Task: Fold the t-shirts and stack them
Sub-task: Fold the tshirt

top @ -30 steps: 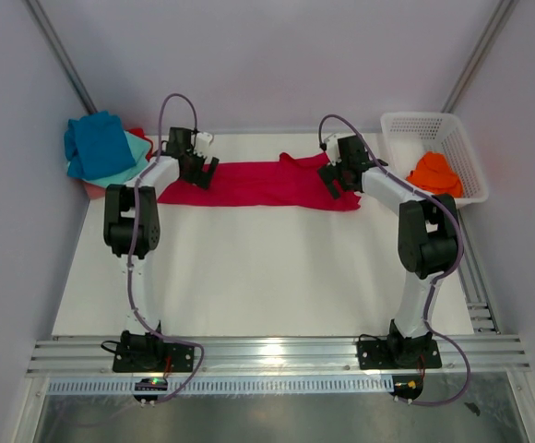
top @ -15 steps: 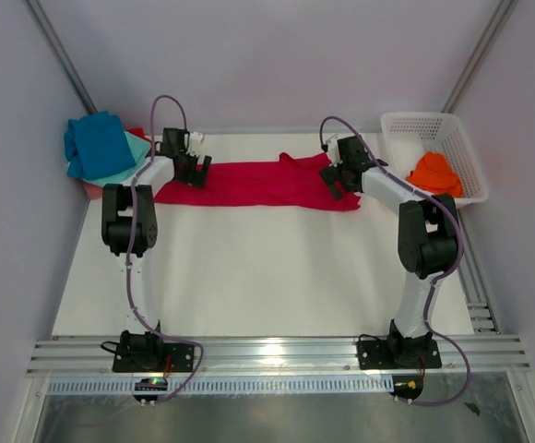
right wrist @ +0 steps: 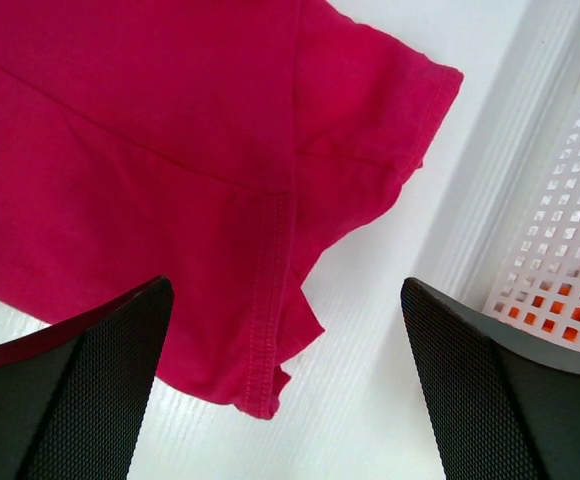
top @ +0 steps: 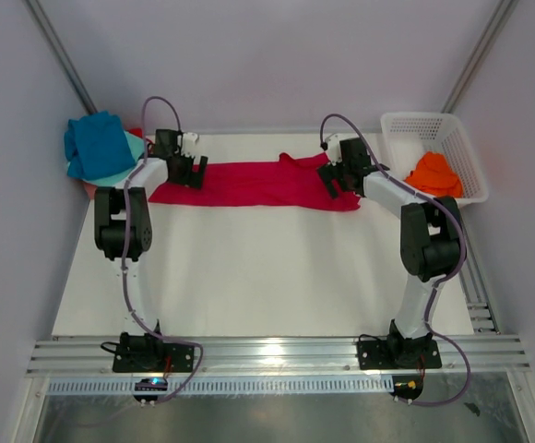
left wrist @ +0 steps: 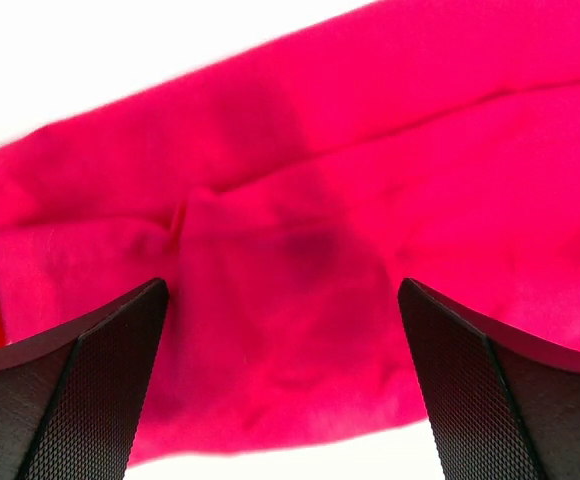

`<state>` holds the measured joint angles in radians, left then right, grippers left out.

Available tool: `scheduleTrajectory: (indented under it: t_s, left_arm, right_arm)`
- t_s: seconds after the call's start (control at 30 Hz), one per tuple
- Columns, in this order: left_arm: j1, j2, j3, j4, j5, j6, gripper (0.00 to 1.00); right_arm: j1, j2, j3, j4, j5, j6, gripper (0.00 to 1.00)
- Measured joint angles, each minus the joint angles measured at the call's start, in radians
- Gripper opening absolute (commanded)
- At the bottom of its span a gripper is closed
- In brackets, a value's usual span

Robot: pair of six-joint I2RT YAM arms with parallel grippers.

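Both tools stand with their jaws spread wide and hold nothing: the left gripper [top: 186, 173] hangs over the 9 o'clock end of the large crimson cloth t-shirt [top: 254, 183], and its wrist view shows the two dark textured fingers [left wrist: 80, 390] apart with rumpled crimson cloth between them, though whether the tips touch it I cannot tell. The right gripper [top: 331, 181] hovers over the 3 o'clock end, its fingers [right wrist: 490, 390] framing a hemmed sleeve and bare white table [top: 267, 268]. The crimson shirt lies flat toward 12 o'clock on the table as a long band, its long axis running 9 to 3 o'clock, the sleeve end pointing at 3. A blue folded tee [top: 100, 143] on a teal one [top: 136, 149] sits at 10 o'clock; an orange tee [top: 435, 173] lies in the white plastic lattice basket [top: 406, 118] at 2 o'clock
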<state>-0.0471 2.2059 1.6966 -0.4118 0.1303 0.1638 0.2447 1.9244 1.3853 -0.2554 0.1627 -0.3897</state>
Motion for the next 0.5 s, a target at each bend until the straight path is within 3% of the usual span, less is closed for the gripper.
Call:
scheduleTrajectory:
  t_s: [0.17, 0.5]
  left_arm:
    - [0.000, -0.124, -0.087, 0.026, 0.000, 0.005, 0.99]
    - [0.000, -0.278, -0.118, 0.082, 0.013, 0.005, 0.99]
  right_arm:
    - [0.000, -0.029, -0.046, 0.074, -0.042, 0.015, 0.99]
    - [0.003, -0.033, -0.050, 0.120, -0.135, 0.026, 0.99]
